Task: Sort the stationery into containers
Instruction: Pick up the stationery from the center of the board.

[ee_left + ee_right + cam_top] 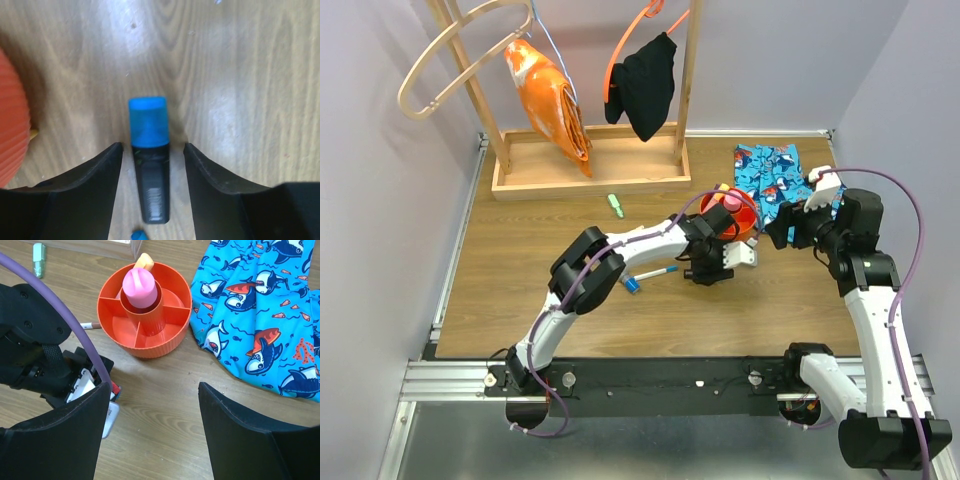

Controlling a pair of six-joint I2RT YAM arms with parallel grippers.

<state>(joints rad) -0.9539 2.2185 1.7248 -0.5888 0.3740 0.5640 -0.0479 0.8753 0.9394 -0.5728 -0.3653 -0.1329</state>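
Straddled the blue-capped highlighter (pixel 147 122) lying flat on the table (pixel 240 75) with left gripper (pixel 152 148) spread, gaps both sides. Hovered right gripper (pixel 155 390) wide, empty, near orange tub (pixel 150 347) holding pink tube (pixel 137 285) centrally.

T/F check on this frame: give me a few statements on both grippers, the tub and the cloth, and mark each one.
1. A blue-capped highlighter lies on the table between the fingers of the left gripper. True.
2. The left gripper is clamped on the highlighter. False: a gap shows on each side, so it is open.
3. The right gripper holds a pen. False: it is open and empty.
4. A pink tube stands in the centre compartment of the orange tub. True.
5. The shark-print cloth covers the tub. False: it lies on the table beside the tub, which is uncovered.
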